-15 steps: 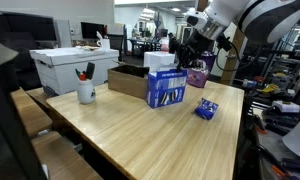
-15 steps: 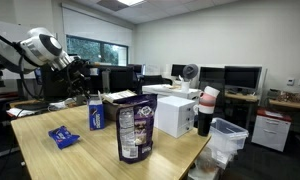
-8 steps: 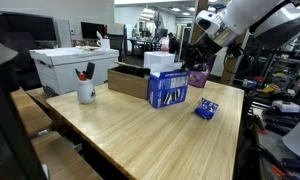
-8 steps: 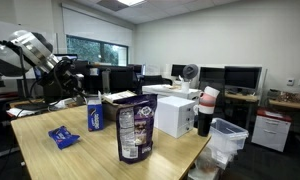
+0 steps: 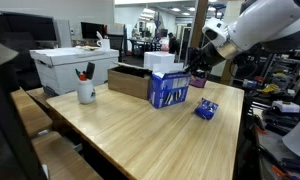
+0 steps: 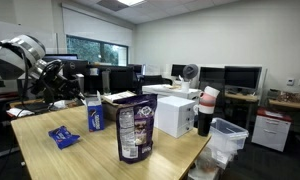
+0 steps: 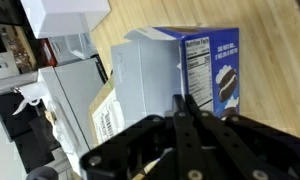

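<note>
hanging beside the blue carton, the gripper is seen with its jaws pressed together and nothing held between them. in the wrist view the carton's printed side is found just ahead of the closed tips, near them, though whether it is touched cannot be told. in an exterior view the carton is shown upright on the desk, just beside the gripper. a blue packet lies flat on the desk, farther from the gripper than the carton is, and a purple snack bag stands farther off again, well apart from the gripper. over the last second the arm has been swung outward, and the gripper has been carried a short way, nearly level, staying by the carton's upper part. the jaws have been kept shut throughout. the carton has been shifted slightly; the packet and the bag have not been moved. from this it is judged that nothing has been picked up or let go in that time. only the approach and the carton's place have been changed, and the carton has stayed the nearest thing to the closed tips, with no hold on it.
</note>
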Robot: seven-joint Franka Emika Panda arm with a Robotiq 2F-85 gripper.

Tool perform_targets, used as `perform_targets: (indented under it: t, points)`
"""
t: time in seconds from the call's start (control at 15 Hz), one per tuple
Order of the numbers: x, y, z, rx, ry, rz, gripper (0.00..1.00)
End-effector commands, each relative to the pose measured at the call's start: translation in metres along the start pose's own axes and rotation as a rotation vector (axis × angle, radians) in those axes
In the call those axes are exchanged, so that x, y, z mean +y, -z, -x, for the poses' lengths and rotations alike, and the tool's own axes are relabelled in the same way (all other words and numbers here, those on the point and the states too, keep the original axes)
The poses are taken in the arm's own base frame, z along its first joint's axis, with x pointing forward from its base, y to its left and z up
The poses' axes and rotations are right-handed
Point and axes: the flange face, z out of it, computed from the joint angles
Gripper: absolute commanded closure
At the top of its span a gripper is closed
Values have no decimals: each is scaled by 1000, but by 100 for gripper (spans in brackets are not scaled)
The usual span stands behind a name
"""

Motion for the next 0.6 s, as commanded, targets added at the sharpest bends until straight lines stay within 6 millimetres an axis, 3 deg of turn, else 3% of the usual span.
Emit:
perform_targets:
  t: [0.0,0.53]
  points:
    - [-14,-6,3,-9,-13,81,96]
    - [-41,-21,5,-14,31,109,95]
